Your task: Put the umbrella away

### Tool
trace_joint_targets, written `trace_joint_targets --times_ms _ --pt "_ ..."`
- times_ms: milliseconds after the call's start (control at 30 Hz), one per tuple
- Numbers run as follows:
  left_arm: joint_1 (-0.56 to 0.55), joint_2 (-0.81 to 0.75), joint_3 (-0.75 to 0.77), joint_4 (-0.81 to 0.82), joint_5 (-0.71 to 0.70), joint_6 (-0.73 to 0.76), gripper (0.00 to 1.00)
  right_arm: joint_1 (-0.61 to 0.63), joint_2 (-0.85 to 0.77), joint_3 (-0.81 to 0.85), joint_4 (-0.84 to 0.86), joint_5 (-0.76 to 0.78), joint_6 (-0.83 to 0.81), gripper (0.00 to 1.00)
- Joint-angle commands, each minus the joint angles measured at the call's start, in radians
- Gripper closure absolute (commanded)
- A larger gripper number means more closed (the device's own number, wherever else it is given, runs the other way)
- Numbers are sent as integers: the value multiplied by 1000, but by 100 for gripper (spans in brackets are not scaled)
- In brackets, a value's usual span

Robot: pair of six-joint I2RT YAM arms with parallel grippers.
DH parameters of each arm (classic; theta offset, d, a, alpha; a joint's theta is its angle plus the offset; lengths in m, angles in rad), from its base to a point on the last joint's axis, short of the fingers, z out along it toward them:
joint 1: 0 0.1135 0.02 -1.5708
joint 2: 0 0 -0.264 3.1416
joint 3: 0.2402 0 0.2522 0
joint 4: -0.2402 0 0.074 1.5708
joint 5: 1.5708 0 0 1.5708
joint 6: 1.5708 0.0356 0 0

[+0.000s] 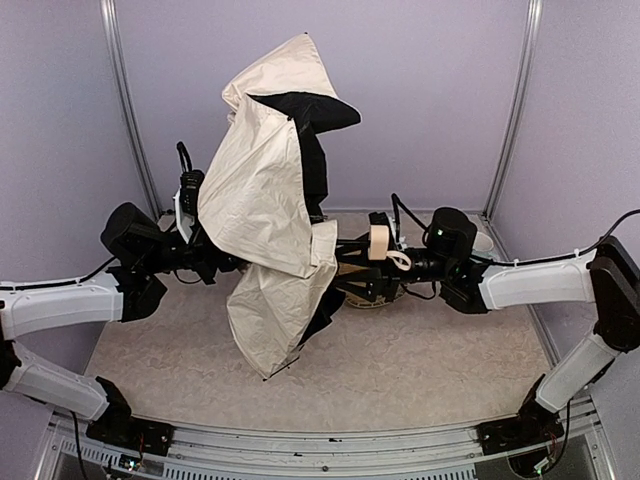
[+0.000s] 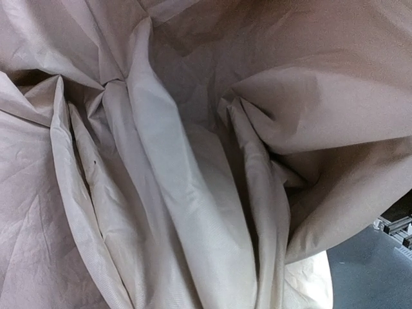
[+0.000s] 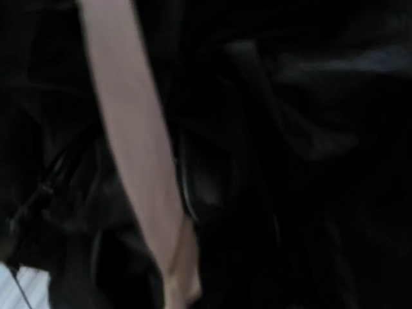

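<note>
Looking down from above, we see the umbrella (image 1: pixel 262 190) held up in the air over the middle of the bench (image 1: pixel 430 370), between the two arms and closer to the far edge than the near one. It is half folded and crumpled. One cream panel rises high against the back wall, a second hangs low toward the near edge, and the black lining shows at the top and down the middle. We cannot tell whether the lowest corner of cloth touches the bench.

The left arm (image 1: pixel 60 305) reaches in from the left edge. Its left pincer (image 1: pixel 205 262) sits right against the cloth and is mostly covered by it. The left wrist view gives us only folds of cream fabric (image 2: pixel 193 193) filling the frame, with no fingers showing, so we cannot tell whether that pincer is clenched or released.

The right arm (image 1: pixel 530 280) comes in from the right edge, and the right pincer (image 1: pixel 352 262) is pressed into the black part of the umbrella. The umbrella's tan handle (image 1: pixel 379 242) stands just beside its wrist. The right wrist view is dark and blurred, with a tan strip (image 3: pixel 132 148) crossing black fabric; whether this pincer is grasping anything we cannot tell.
</note>
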Motion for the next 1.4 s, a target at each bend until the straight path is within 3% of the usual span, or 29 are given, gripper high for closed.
trace_joint_targets --times_ms 0,167,233,333,533,700,800,967,1200,1367 --pt "-9 -6 30 35 -26 18 100 22 43 51 86 29 55 54" --pt "-10 -11 21 24 -37 32 100 40 85 89 97 5 70 60" --pt "-10 -11 19 20 -38 33 100 41 94 101 84 12 71 72" --pt "-10 -16 12 6 -38 38 100 33 71 98 58 97 56 100" --pt "-10 -49 -48 -74 -82 82 100 -83 -62 128 -45 337 25 100" --pt "1 -51 -122 -82 -150 105 100 -92 -193 192 -145 424 -169 100" --pt "36 -23 -144 -66 -197 109 100 -91 -255 199 -154 364 -189 100" --pt "157 99 -137 75 -307 33 100 -49 -298 178 -178 109 -124 100" --pt "326 333 141 190 -303 -69 100 153 -309 72 -306 97 -299 100" --pt "318 359 291 150 -243 -72 100 199 -274 -53 -267 230 -267 100"
